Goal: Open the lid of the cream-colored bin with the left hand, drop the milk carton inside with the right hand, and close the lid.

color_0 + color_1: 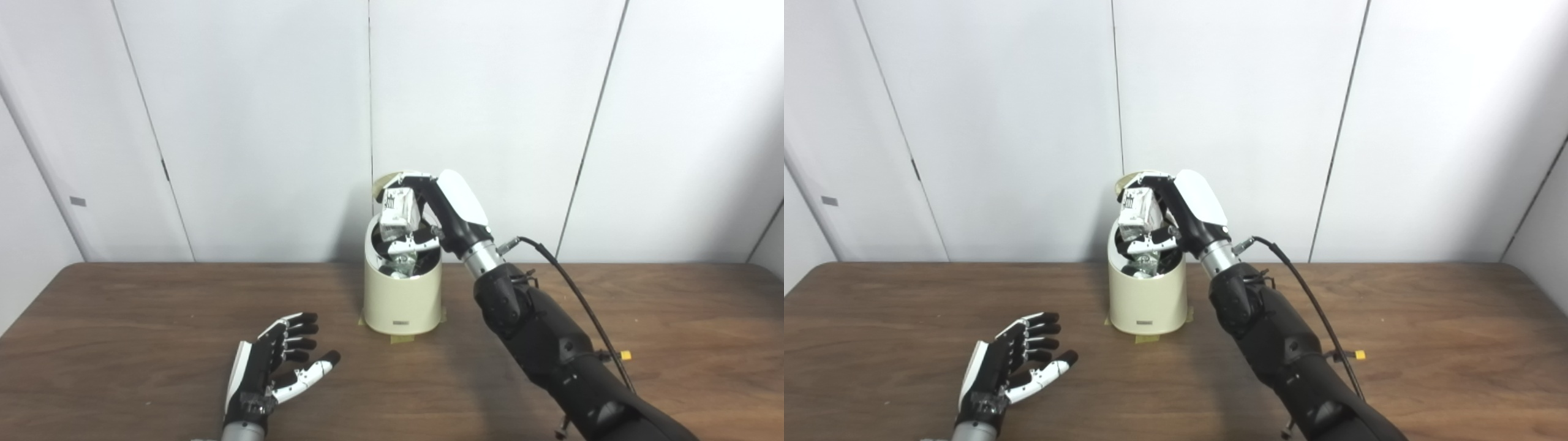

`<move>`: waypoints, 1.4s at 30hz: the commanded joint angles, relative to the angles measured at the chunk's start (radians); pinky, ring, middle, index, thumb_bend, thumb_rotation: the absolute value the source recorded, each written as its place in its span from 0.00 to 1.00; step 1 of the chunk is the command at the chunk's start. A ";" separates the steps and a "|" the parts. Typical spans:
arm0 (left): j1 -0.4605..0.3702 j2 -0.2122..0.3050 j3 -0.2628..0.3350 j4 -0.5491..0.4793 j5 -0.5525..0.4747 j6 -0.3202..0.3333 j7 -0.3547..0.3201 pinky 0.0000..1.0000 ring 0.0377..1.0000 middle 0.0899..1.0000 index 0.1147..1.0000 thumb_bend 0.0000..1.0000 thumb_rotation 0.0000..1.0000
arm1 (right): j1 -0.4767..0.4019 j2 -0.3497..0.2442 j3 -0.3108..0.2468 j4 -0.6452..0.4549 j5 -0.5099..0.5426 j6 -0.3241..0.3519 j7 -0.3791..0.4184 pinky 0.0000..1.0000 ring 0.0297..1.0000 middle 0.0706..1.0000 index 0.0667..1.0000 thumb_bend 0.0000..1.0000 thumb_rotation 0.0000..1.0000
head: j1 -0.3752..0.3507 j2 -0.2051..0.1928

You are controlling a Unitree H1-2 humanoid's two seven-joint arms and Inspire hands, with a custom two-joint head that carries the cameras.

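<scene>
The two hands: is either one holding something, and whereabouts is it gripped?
The right hand holds the milk carton by its sides, above the open cream-colored bin. The left hand is open and holds nothing.

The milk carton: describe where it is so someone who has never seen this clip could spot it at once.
Start at the brown table; near its back edge stands a cream bin with its lid up. Right above the bin's mouth, the right hand holds the milk carton. It is the only small white box with dark print, and nothing else is held up off the table.
</scene>
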 commanded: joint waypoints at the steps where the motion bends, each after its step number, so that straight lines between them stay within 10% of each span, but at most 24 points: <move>1: -0.004 0.001 -0.007 -0.020 0.010 -0.012 -0.003 0.62 0.66 0.69 0.69 0.69 0.14 | -0.092 -0.021 0.000 -0.010 0.012 -0.030 -0.055 0.31 0.38 0.45 0.49 0.52 0.00 | 0.001 0.001; 11: 0.000 -0.004 -0.006 -0.037 0.008 0.007 -0.003 0.60 0.64 0.69 0.69 0.69 0.14 | -0.076 -0.031 0.027 0.008 0.039 -0.030 -0.046 0.30 0.37 0.45 0.49 0.52 0.00 | 0.005 0.010; 22: -0.003 0.000 -0.007 -0.036 0.010 0.002 -0.006 0.60 0.65 0.68 0.68 0.68 0.12 | -0.038 -0.052 0.004 -0.065 0.046 0.113 0.214 0.44 0.52 0.53 0.46 0.52 0.08 | 0.002 0.021; 26: -0.005 0.003 -0.007 -0.033 0.014 0.000 -0.006 0.58 0.64 0.69 0.68 0.68 0.11 | -0.025 -0.066 0.011 -0.094 0.021 0.153 0.253 0.57 0.67 0.69 0.66 0.88 0.12 | 0.000 0.022; 42: -0.001 0.003 -0.003 -0.034 0.012 0.005 -0.011 0.60 0.64 0.68 0.68 0.69 0.14 | 0.014 -0.083 -0.023 -0.194 0.018 0.195 0.298 0.61 0.73 0.77 0.73 0.92 0.17 | -0.001 0.027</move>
